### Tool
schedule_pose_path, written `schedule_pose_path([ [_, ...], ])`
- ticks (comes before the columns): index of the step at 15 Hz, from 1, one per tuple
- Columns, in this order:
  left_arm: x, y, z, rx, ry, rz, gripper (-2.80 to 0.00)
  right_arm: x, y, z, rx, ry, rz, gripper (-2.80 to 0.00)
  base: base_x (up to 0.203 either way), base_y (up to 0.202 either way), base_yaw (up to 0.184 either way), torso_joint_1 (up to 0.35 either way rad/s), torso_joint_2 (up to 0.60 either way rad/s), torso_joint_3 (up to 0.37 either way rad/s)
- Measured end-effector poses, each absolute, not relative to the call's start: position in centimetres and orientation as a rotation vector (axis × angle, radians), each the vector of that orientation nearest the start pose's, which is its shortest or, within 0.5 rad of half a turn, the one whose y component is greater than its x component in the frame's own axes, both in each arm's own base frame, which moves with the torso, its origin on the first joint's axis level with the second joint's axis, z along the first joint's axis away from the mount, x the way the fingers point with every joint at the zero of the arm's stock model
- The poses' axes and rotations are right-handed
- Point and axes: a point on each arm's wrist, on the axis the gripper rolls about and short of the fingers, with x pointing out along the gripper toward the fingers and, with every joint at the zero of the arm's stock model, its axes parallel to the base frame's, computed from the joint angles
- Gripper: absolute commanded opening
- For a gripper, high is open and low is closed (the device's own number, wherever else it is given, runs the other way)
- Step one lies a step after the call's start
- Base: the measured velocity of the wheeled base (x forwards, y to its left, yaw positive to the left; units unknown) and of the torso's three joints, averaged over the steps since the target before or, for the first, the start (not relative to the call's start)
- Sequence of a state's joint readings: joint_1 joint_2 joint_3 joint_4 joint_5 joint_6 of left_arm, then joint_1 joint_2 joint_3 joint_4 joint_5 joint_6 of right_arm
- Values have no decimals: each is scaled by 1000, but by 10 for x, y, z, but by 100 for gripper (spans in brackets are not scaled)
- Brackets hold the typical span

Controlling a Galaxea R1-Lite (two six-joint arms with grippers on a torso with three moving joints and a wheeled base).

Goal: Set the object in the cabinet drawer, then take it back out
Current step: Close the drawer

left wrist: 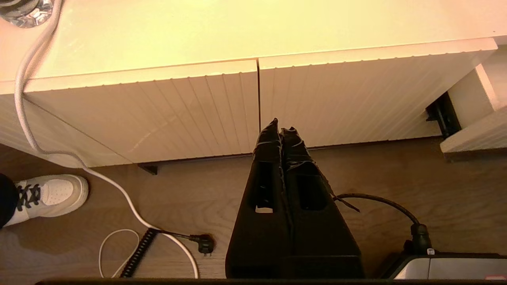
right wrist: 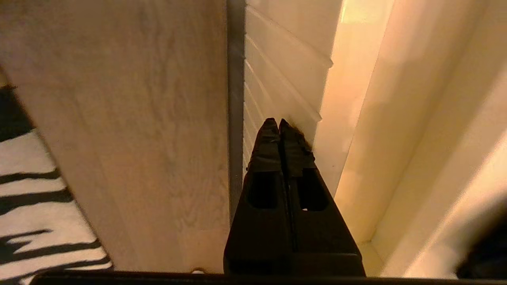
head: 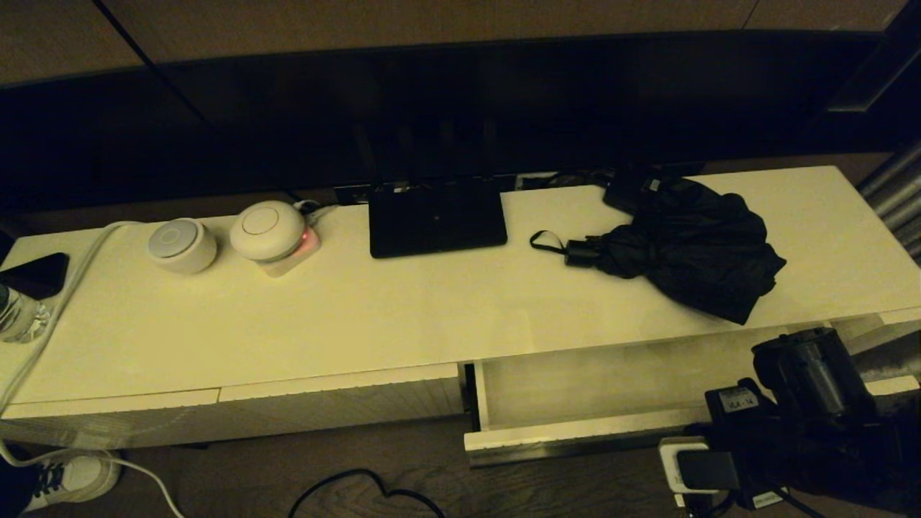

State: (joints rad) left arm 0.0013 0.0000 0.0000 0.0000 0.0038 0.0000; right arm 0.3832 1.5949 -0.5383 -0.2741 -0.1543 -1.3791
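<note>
Your umbrella [head: 691, 244] lay on the cabinet top [head: 360, 309], bunched up on the right part of it, with its short handle and strap loop pointing toward the router [head: 435, 216], which sat close by it near the cabinet's back edge. Just in front of the umbrella and below it, the drawer [head: 575, 388] stood pulled out from the cabinet, its pale inside bare where you could see it. Your right gripper [right wrist: 279, 122] was at the drawer's front, fingers clenched together with nothing between them, its tips right by the ribbed face. Your left gripper [left wrist: 281, 128] hung low in front of the cabinet's closed ribbed fronts, above the floor, also clenched on nothing. Further along the cabinet top from the router sat two round white devices [head: 227, 241], a white cable [head: 65, 288], and a phone [head: 36, 275] at the far end.
</note>
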Motion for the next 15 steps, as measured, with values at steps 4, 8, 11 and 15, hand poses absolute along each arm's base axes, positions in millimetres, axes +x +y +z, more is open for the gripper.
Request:
schedule_pose_path([
  [4,-23,0,75,0,0,5,-280,226,87,114,-1509,447,661,-280,0,0,0,0,0,0],
  [8,-23,0,75,0,0,5,-280,240,93,114,-1499,368,595,-280,0,0,0,0,0,0],
  [11,-23,0,75,0,0,5,-280,249,96,112,-1496,348,583,-280,0,0,0,0,0,0],
  [15,-23,0,75,0,0,5,-280,260,100,112,-1489,307,548,-280,0,0,0,0,0,0],
])
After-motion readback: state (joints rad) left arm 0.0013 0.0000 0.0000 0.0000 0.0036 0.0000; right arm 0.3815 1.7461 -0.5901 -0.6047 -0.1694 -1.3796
